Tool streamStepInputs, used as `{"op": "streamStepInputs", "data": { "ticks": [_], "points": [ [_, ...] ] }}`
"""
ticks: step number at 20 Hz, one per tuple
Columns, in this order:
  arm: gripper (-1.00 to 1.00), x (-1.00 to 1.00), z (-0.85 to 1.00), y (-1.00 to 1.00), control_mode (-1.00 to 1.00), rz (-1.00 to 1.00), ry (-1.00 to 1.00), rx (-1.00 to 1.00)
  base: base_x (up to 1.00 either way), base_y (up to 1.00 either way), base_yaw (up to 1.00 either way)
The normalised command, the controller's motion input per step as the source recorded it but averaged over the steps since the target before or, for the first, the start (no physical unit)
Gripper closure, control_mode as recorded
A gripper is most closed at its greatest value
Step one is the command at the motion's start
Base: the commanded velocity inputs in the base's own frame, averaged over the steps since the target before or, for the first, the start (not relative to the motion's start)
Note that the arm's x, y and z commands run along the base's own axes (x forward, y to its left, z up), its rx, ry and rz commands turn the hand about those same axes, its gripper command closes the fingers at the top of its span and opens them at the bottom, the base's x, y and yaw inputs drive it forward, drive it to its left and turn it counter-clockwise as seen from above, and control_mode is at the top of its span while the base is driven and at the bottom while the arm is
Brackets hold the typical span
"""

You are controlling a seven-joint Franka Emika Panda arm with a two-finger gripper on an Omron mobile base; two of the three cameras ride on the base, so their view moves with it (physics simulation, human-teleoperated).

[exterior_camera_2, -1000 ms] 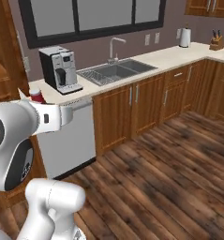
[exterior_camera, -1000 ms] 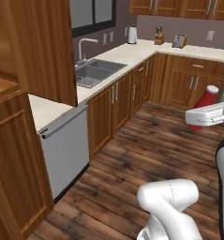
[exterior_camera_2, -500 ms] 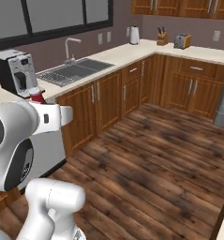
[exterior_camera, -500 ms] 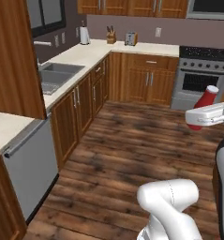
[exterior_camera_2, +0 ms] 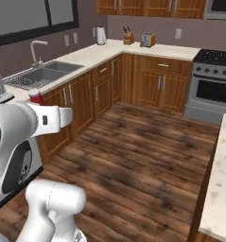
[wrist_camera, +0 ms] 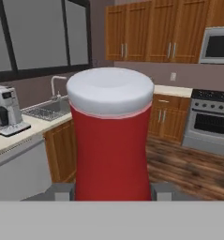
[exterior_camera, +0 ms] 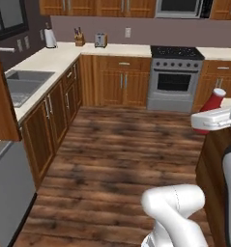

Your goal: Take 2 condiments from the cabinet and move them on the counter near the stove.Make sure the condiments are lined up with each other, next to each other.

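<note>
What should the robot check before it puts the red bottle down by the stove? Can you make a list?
1. Red bottle held in the gripper: ok, the fingers sit on both sides of it in the hand view.
2. Bottle upright, pale cap on top: ok.
3. Stove in sight: ok, it stands ahead across the wooden floor.
4. Close enough to put it down: not ok, the floor lies between the robot and the stove.
5. Free spot on the counter left of the stove: ok, that stretch looks bare between the toaster and the stove.
6. Second bottle, the whitish one: cannot tell where it is.
</note>
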Motion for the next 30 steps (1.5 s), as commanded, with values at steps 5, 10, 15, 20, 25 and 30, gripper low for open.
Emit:
{"op": "streamStepInputs", "data": {
  "ticks": [5,10,15,20,25,30],
  "points": [
    [1.0,0.0,0.0,0.0,1.0,0.0,0.0,0.0,0.71,0.25,-0.22],
    [1.0,0.0,0.0,0.0,1.0,0.0,0.0,0.0,0.85,0.35,-0.19],
    [1.0,0.0,0.0,0.0,1.0,0.0,0.0,0.0,1.0,0.31,-0.19],
    [1.0,0.0,0.0,0.0,1.0,0.0,0.0,0.0,1.0,0.14,-0.17],
    [1.0,0.0,0.0,0.0,1.0,0.0,0.0,0.0,1.0,0.09,-0.1],
    [1.0,0.0,0.0,0.0,1.0,0.0,0.0,0.0,1.0,0.22,-0.03]
  ]
}}
